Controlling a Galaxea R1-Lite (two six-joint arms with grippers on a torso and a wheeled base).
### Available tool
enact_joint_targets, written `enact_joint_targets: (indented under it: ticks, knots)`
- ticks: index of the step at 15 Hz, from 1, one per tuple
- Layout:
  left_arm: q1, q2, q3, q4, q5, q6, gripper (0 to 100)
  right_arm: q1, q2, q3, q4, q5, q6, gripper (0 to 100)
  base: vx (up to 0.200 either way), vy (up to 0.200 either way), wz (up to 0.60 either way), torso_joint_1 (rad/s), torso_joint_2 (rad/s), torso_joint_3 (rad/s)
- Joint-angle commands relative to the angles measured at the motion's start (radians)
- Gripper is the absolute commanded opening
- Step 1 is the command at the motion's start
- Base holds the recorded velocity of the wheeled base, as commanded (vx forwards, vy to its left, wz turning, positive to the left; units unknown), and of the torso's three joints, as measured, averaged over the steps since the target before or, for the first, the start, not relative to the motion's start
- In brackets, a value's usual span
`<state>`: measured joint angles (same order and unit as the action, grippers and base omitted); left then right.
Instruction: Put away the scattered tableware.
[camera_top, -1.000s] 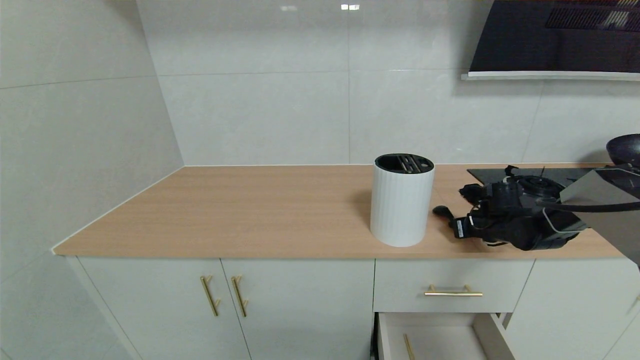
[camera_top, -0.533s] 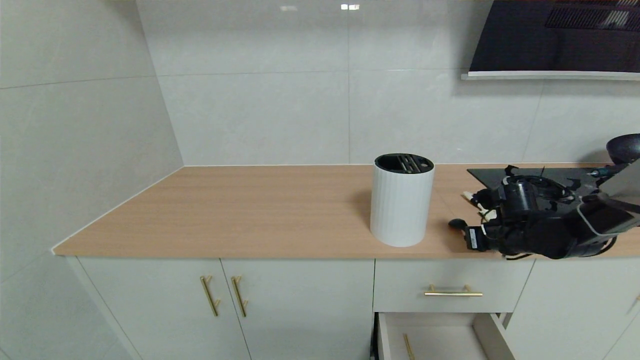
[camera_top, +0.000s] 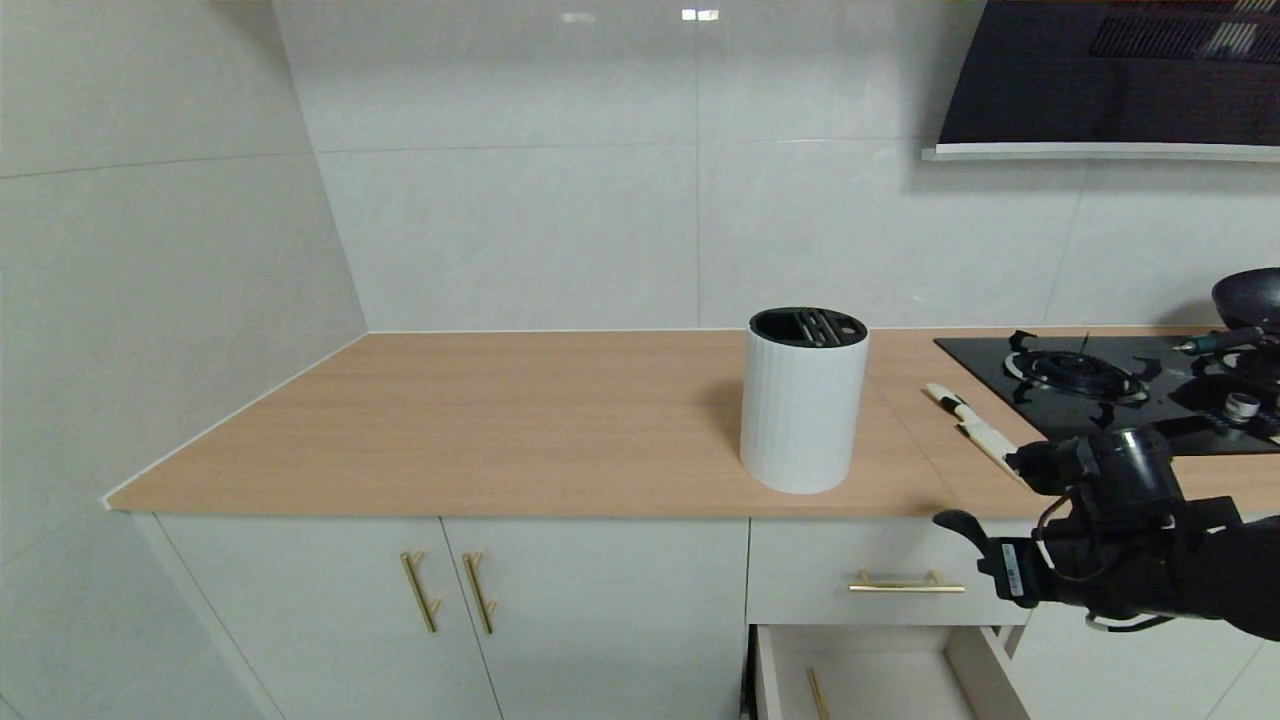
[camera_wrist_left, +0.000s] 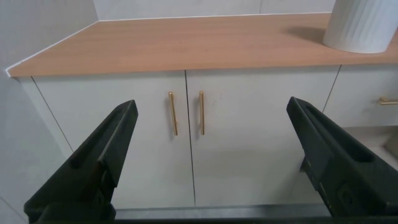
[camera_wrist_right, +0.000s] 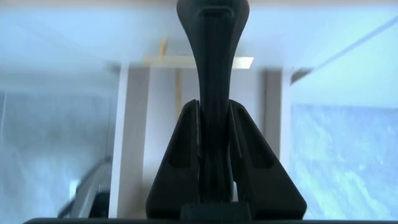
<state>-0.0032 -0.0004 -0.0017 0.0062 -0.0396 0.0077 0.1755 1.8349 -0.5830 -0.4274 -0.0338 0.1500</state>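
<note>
holder (camera_top: 803, 410): white, ribbed, black top
surface (camera_top: 500, 420): tan wood grain
knife (camera_top: 968, 425): cream and black
held handle (camera_wrist_right: 211, 74): black
cabinet handles (camera_top: 420, 590): gold

Our right arm (camera_top: 1210, 580) is matte black, with a drum-shaped housing (camera_top: 1135, 468) at the wrist, thin looping cables (camera_top: 1048, 515) and a white label (camera_top: 1012, 572) behind the right gripper (camera_top: 955, 522); on the left gripper (camera_wrist_left: 211, 104) the fingers (camera_wrist_left: 99, 162) are black, tapering wedges.
</note>
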Motion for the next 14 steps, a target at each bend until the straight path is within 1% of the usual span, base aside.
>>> enact_joint_targets:
  ticks: [1,3,4,5,7,14]
  knots:
    - [0.000,0.000,0.000,0.000,0.000,0.000,100,0.030,-0.046,0.084,-0.037,0.002,0.000,0,0.000,0.000,0.00,0.000,0.00,0.000]
    - [0.000,0.000,0.000,0.000,0.000,0.000,100,0.032,-0.019,0.144,-0.114,0.005,-0.001,0,0.000,0.000,0.00,0.000,0.00,0.000]
    - [0.000,0.000,0.000,0.000,0.000,0.000,100,0.032,-0.019,0.144,-0.114,0.005,-0.001,0,0.000,0.000,0.00,0.000,0.00,0.000]
    - [0.000,0.000,0.000,0.000,0.000,0.000,100,0.032,0.043,0.173,-0.200,0.003,-0.003,0,0.000,0.000,0.00,0.000,0.00,0.000]
    - [0.000,0.000,0.000,0.000,0.000,0.000,100,0.033,0.075,0.192,-0.251,0.005,-0.003,0,0.000,0.000,0.00,0.000,0.00,0.000]
    - [0.000,0.000,0.000,0.000,0.000,0.000,100,0.041,0.142,0.206,-0.298,0.003,-0.004,0,0.000,0.000,0.00,0.000,0.00,0.000]
